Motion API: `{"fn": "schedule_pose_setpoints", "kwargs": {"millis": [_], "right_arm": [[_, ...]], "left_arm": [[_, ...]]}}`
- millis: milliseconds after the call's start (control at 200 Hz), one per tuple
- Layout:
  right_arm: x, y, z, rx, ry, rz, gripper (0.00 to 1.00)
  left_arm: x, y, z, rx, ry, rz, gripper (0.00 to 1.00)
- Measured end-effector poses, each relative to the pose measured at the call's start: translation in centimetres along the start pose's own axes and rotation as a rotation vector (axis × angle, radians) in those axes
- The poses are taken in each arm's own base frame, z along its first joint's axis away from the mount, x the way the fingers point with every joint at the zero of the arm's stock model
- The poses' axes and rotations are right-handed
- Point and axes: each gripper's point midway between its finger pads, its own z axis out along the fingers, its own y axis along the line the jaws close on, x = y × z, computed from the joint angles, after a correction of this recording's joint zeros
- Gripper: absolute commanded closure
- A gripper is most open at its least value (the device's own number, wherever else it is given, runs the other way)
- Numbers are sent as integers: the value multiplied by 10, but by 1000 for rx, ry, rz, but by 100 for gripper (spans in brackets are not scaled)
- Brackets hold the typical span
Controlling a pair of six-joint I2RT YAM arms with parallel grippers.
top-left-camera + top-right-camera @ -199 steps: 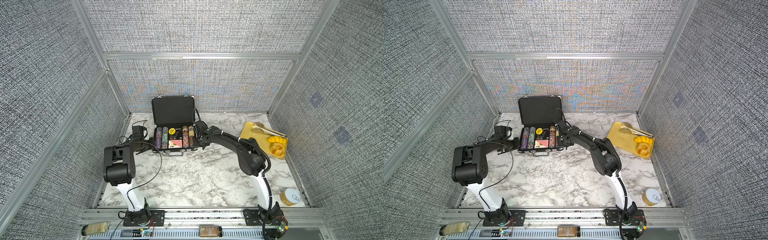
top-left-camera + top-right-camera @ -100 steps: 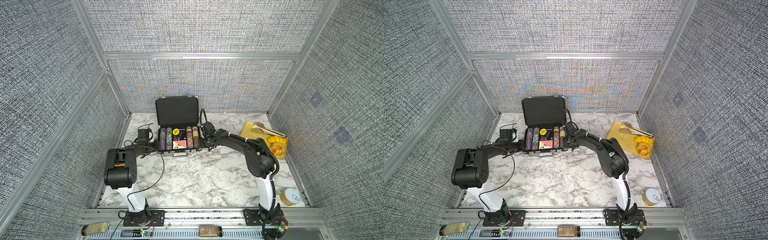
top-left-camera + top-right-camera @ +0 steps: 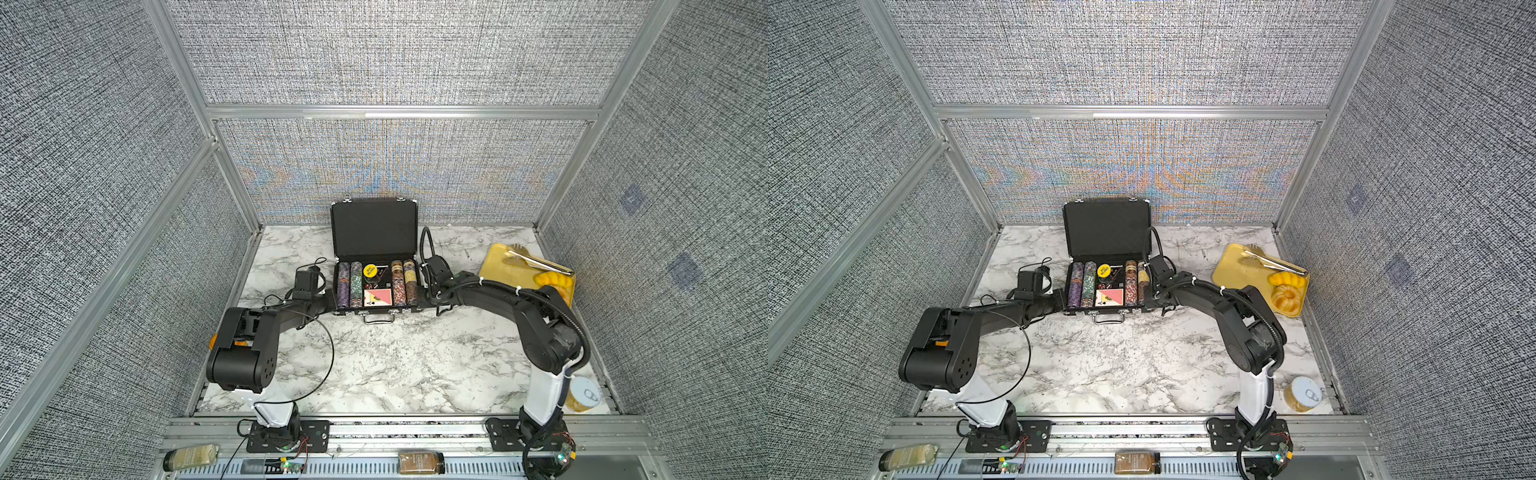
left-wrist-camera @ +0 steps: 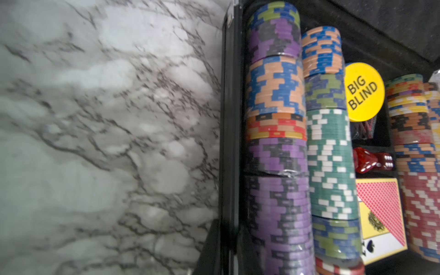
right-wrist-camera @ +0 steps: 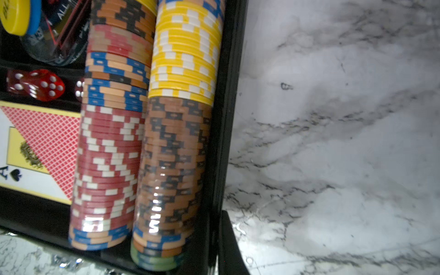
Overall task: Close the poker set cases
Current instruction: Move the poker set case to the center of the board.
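Poker case (image 3: 374,232) nudged rightward, lid standing open!
Over the last second it has slid from left of centre to the far middle of the marble table (image 3: 374,365), handle facing near. Left gripper (image 3: 331,300) sits against its left wall and right gripper (image 3: 424,291) against its right wall, both closed tight and pinching the case. The left arm has stretched out and the right arm has folded back.
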Motion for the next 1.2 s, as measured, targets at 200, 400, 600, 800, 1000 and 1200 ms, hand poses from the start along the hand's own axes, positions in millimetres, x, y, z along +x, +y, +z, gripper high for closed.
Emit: {"fn": "schedule_pose_setpoints", "kwargs": {"millis": [200,400,600,800,1000,1200], "right_arm": [[20,-11,-10,9,-1,6,100],[42,-24,-19,31,11,26,100],[61,-37,-29,48,6,48,100],[81,-43,-40,43,9,77,100],[106,-44,-51,34,26,116,100],[118,-45,-56,37,21,143,100]], "left_arm": [[22,-13,-7,3,1,-9,100],[41,-28,-10,2,12,-10,100],[62,-40,-16,5,20,-19,100],[85,-47,-28,32,43,-60,100],[99,-51,-33,36,72,-73,100],[105,-53,-35,37,70,-81,100]]}}
